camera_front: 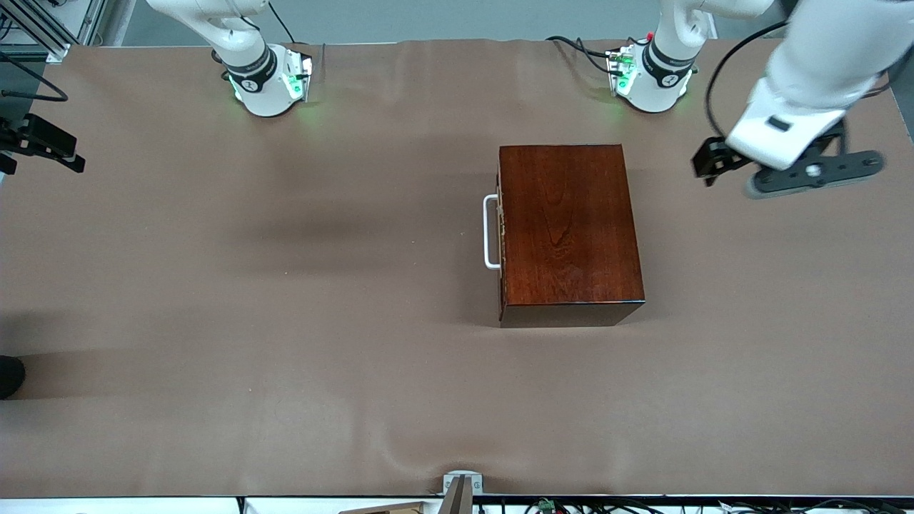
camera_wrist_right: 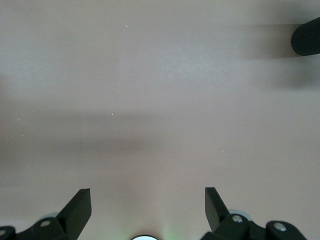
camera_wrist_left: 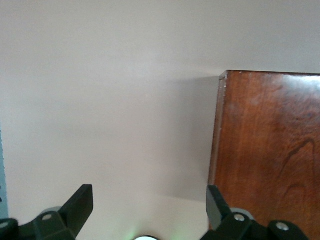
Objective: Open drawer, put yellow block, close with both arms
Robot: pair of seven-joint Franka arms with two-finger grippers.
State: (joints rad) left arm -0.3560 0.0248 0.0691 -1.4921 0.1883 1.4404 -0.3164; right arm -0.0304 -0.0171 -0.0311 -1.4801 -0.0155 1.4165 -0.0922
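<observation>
Drawer [camera_front: 500,232] x1, hands x2 apart

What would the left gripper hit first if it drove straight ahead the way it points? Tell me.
Probably bare tabletop. The left gripper, open, points down at the brown surface just beside the wooden box; one finger looks close to the box's edge, though depth is unclear.

Box [camera_front: 569,232]: glossy reddish-brown mahogany with darker wavy grain on top; drawer [camera_front: 502,235] front is the same dark red-brown, with a white bar handle [camera_front: 490,232]. Table [camera_front: 250,285] covering is plain matte brown, no pattern, paler beige in the wrist views. Arms are white with black joint bands, bases [camera_front: 271,82] glow green; left gripper [camera_wrist_left: 150,210] and right gripper [camera_wrist_right: 148,207] have black fingers.
</observation>
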